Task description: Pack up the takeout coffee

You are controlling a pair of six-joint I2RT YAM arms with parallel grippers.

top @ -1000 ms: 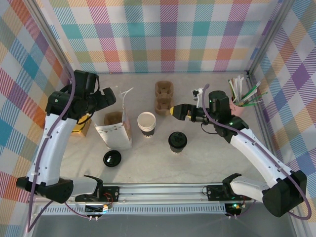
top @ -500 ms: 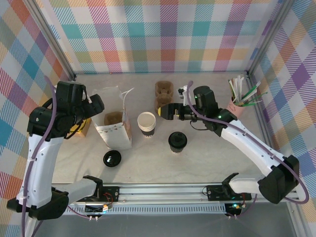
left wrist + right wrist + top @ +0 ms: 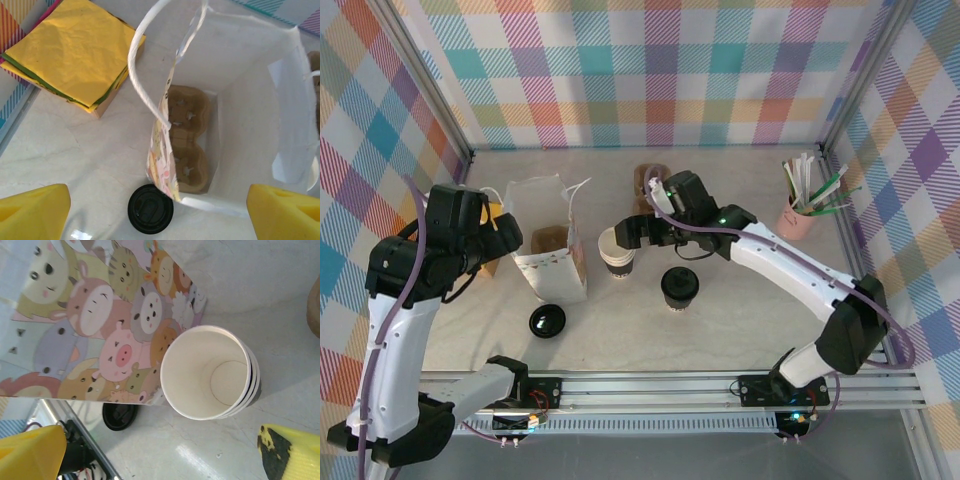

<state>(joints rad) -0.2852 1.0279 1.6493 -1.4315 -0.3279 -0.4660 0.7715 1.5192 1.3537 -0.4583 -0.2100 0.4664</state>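
takeout coffee (image 3: pixel 680 287) upright, round black lid, left gripper (image 3: pixel 159 212) and right gripper (image 3: pixel 160 450) wide, empty

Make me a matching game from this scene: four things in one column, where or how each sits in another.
1 takeout coffee
2 open cup
3 loose black lid
4 cardboard carrier

A inside the paper bag
B lidded, standing upright
C lying flat by the bag
D unlidded, under the right pincer

Pairs: 1-B, 2-D, 3-C, 4-A
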